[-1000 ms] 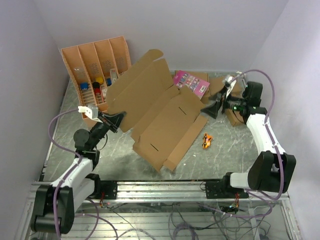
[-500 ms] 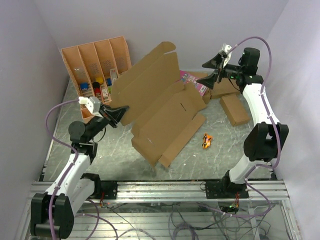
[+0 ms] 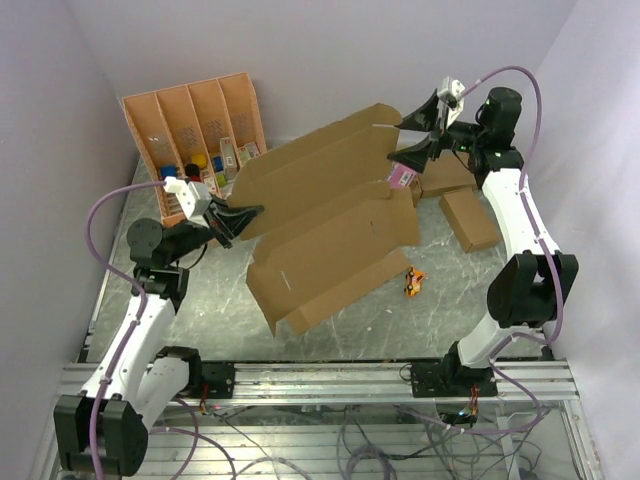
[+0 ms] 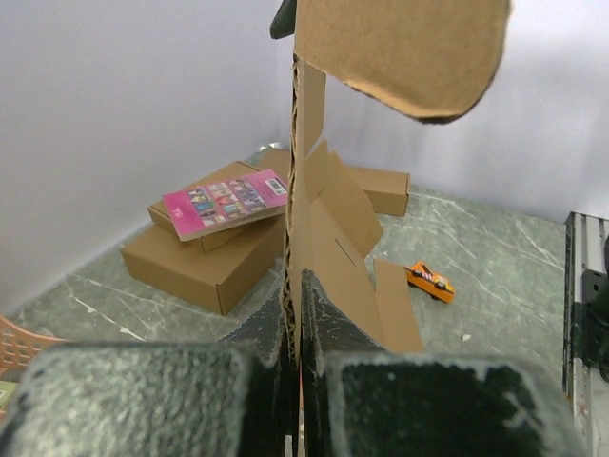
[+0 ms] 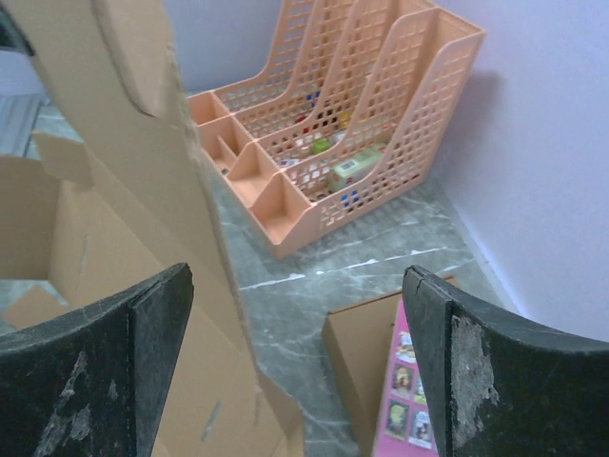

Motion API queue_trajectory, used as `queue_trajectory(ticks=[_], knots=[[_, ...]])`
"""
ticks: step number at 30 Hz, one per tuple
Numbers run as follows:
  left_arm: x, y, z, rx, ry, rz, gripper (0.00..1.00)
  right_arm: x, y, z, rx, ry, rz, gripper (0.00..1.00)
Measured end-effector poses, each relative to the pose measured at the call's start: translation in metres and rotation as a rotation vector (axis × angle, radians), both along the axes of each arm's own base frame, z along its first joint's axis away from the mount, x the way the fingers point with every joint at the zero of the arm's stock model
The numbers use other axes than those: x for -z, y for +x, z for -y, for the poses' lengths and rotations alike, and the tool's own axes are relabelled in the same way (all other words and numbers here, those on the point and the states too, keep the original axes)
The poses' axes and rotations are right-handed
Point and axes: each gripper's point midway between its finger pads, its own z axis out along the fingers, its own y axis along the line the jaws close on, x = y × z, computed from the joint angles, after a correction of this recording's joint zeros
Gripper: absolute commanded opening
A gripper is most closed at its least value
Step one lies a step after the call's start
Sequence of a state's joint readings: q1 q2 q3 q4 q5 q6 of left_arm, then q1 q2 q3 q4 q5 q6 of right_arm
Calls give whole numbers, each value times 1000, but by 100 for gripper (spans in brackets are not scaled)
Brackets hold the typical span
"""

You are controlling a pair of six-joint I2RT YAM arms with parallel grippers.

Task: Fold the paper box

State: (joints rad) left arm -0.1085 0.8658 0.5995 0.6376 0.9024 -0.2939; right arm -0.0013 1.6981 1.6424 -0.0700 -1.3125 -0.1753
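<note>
Left jaws are pressed tight on the left edge of the large, plain brown corrugated cardboard sheet with flaps and slits, the paper box (image 3: 330,225). That one pinch is all that holds it up. Right jaws are spread wide at the far right flap; from the wrist camera the cardboard edge stands between the fingers (image 5: 105,371), nearer the left one, and nothing is gripped.

My worry is the single hold. The sheet is broad and floppy, so it could swing round the pinch, slide out, or crease at the clamped edge. If the right jaws close off-centre, I'd expect them to crumple the rounded tab or miss the flap. A sagging lower panel could also sweep the small orange toy car (image 3: 413,281) across the grey marbled table (image 3: 450,310).

The box itself is unfolded. It's tilted up over the middle of the table, its far edge raised and its near corner apparently down on the surface. The scored panels are bending along their creases, with slits showing and no walls formed yet.
</note>
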Motion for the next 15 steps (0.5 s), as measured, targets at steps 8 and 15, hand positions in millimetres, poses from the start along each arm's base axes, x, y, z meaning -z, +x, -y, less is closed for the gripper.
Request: queue_trajectory(ticks=[8, 15], knots=[[7, 1, 6, 58, -3, -36, 7, -3, -48, -19, -94, 11, 13, 66], [-2, -5, 11, 118, -36, -24, 7, -4, -59, -34, -130, 3, 39, 9]])
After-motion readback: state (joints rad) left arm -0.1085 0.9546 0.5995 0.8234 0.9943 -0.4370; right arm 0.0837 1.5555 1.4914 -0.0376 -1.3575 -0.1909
